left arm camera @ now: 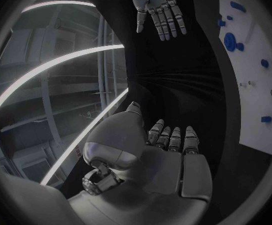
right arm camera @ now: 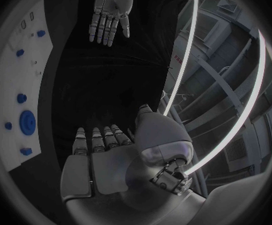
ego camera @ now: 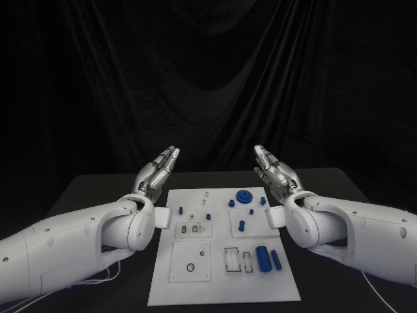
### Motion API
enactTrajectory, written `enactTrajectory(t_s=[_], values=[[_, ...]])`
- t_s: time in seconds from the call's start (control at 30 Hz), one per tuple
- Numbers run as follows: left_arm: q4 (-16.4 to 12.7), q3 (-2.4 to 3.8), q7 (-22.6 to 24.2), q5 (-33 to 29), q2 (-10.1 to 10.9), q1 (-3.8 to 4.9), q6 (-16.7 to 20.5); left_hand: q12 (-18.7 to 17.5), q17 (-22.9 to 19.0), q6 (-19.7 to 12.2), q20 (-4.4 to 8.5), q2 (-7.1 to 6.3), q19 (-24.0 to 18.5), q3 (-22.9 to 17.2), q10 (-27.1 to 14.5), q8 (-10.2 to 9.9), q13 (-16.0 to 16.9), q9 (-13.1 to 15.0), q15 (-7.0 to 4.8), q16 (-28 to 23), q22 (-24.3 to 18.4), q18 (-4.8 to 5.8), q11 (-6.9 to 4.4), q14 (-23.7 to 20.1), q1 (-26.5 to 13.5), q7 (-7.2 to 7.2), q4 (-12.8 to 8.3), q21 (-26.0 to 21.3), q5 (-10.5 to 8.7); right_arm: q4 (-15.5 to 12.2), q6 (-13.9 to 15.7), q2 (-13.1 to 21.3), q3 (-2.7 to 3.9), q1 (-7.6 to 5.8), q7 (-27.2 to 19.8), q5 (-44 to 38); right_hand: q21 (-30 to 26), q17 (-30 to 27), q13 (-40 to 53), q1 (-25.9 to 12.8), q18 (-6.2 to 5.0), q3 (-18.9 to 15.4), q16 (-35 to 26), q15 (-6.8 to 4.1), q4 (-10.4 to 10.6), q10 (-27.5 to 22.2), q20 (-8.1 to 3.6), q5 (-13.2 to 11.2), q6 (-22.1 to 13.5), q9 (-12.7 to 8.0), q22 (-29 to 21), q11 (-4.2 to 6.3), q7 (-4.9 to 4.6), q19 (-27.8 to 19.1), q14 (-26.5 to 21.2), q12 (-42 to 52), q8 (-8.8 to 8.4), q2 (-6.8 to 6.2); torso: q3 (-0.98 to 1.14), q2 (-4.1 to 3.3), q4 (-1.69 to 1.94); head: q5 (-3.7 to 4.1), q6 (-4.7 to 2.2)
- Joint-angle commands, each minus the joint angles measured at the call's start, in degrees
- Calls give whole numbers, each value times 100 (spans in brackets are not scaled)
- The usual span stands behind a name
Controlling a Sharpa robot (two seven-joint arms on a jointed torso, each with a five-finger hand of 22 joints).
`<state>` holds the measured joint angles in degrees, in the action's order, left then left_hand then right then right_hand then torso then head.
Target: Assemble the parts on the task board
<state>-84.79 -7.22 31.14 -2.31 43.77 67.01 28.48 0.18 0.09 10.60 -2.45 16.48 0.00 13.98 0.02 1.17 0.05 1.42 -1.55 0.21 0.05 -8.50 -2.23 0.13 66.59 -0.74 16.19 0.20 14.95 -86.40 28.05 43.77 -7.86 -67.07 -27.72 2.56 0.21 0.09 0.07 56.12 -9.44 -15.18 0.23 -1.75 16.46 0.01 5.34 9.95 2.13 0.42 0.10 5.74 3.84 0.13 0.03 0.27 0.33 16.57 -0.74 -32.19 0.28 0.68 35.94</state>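
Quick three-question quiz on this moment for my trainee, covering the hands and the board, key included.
1. True or false: the left hand holds a blue part.
2. Where does the blue gear-shaped disc sit on the task board: A) far end, B) near end?
3. Fill in: the two blue cylinders lie on the board's near part, toward the robot's ____ side.

Key: 1 false; both it and the right hand are open, raised beside the board. 2 A. 3 right.

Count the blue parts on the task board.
9 on the task board: one round part far right with three small parts around it, a peg nearer, two pegs left, two cylinders near right. The arms may hide others.
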Motion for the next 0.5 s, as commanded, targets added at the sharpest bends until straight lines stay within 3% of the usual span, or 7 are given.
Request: enactTrajectory(t_s=[0.03,0.3,0.5], values=[[119,-110,468,-253,-35,167,-1428,-18,-9,60,-57,27,0,17,-2,30,-5,7,-128,-21,-5,-133,-54,-13,190,-11,64,-20,42,86,-1419,-21,-123,-158,377,232,-21,-9,-7,67,-63,2,-23,-219,32,-1,40,22,-2,6,-10,46,26,-13,-3,-27,15,16,-1,-1,0,0,1],[337,-397,705,-416,-83,463,-2466,-18,-9,37,-77,7,0,24,-2,26,-5,4,-128,-21,-5,-137,-70,-13,196,-45,59,-20,24,255,-2590,-64,-479,-489,623,413,-21,-9,-7,115,-70,9,-23,-85,27,-1,55,31,3,6,-10,28,13,-13,-3,-27,15,2,-1,-1,0,0,1],[408,-491,783,-469,-98,560,-2806,-18,-9,23,-90,-2,0,31,-2,23,-5,2,-130,-21,-5,-142,-77,-13,202,-64,57,-20,19,322,-3054,-81,-620,-619,720,485,-21,-9,-7,189,-79,4,-23,37,23,-1,69,47,26,10,-10,-24,-17,-13,-3,-27,19,-7,-1,-1,0,0,1]])
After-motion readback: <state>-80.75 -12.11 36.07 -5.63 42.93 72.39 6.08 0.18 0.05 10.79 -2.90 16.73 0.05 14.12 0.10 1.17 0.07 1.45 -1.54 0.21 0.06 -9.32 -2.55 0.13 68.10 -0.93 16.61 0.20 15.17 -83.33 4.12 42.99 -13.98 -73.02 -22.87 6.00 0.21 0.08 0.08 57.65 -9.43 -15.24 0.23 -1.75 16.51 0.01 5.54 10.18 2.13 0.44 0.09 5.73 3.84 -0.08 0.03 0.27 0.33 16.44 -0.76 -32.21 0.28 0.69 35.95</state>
